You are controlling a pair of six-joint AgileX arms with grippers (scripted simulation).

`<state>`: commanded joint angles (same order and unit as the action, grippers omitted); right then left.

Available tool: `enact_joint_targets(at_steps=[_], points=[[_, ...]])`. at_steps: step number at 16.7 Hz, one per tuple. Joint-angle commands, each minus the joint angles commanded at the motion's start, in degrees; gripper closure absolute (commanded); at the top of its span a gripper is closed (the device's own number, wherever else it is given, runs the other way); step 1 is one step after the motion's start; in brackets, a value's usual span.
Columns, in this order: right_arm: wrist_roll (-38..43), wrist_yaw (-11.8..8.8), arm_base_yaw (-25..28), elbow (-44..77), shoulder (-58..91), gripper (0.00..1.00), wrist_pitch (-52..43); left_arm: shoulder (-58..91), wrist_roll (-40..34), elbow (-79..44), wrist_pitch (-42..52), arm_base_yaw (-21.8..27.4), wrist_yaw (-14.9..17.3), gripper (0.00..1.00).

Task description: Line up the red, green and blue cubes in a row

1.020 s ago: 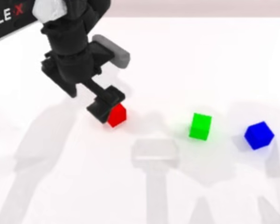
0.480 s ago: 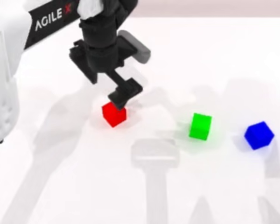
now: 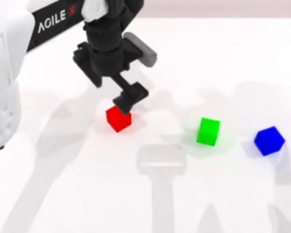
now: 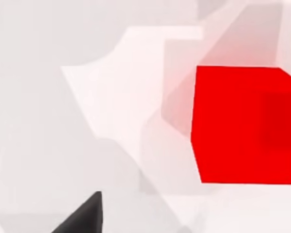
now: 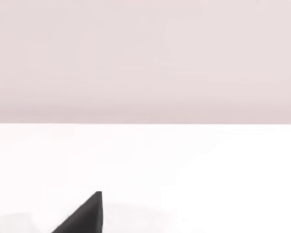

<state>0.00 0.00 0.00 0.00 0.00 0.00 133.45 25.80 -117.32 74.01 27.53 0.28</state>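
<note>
The red cube [image 3: 119,119] rests on the white table [image 3: 63,194], left of centre. The green cube [image 3: 208,131] sits to its right and the blue cube [image 3: 269,141] farther right, forming a rough row with uneven gaps. My left gripper [image 3: 130,97] hovers open just behind and above the red cube, holding nothing. In the left wrist view the red cube [image 4: 245,126] fills the side, apart from the one dark fingertip [image 4: 89,213] that shows. Of my right arm only one dark fingertip [image 5: 89,216] shows, over bare table, outside the top view.
The left arm's white and black body [image 3: 9,73] covers the table's back left. Grey shadows lie across the front of the table. The table's far edge [image 5: 145,124] meets a plain wall.
A second ago my left gripper was higher above the red cube. It has come down and to the right, the cube still on the table. It has held still since.
</note>
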Motion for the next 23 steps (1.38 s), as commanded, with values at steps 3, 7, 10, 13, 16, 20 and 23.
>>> enact_joint_targets(at_steps=[3, 7, 10, 13, 16, 20, 23], points=[[0.0, 0.0, 0.0, 0.0, 0.0, 0.0, 0.0, 1.4, 0.1, 4.3, -5.8, 0.1, 0.0, 0.0], [0.0, 0.0, 0.0, 0.0, 0.0, 0.0, 0.0, 3.7, 0.1, 11.0, -15.2, 0.1, 0.0, 0.0], [0.0, 0.0, 0.0, 0.0, 0.0, 0.0, 0.0, 4.2, 0.1, 12.3, -16.6, 0.1, 0.0, 0.0], [0.0, 0.0, 0.0, 0.0, 0.0, 0.0, 0.0, 4.2, 0.1, 12.3, -16.6, 0.1, 0.0, 0.08], [0.0, 0.0, 0.0, 0.0, 0.0, 0.0, 0.0, 4.2, 0.1, 12.3, -16.6, 0.1, 0.0, 0.3], [0.0, 0.0, 0.0, 0.0, 0.0, 0.0, 0.0, 4.2, 0.1, 12.3, -16.6, 0.1, 0.0, 0.6], [0.0, 0.0, 0.0, 0.0, 0.0, 0.0, 0.0, 4.2, 0.1, 12.3, -16.6, 0.1, 0.0, 0.83]])
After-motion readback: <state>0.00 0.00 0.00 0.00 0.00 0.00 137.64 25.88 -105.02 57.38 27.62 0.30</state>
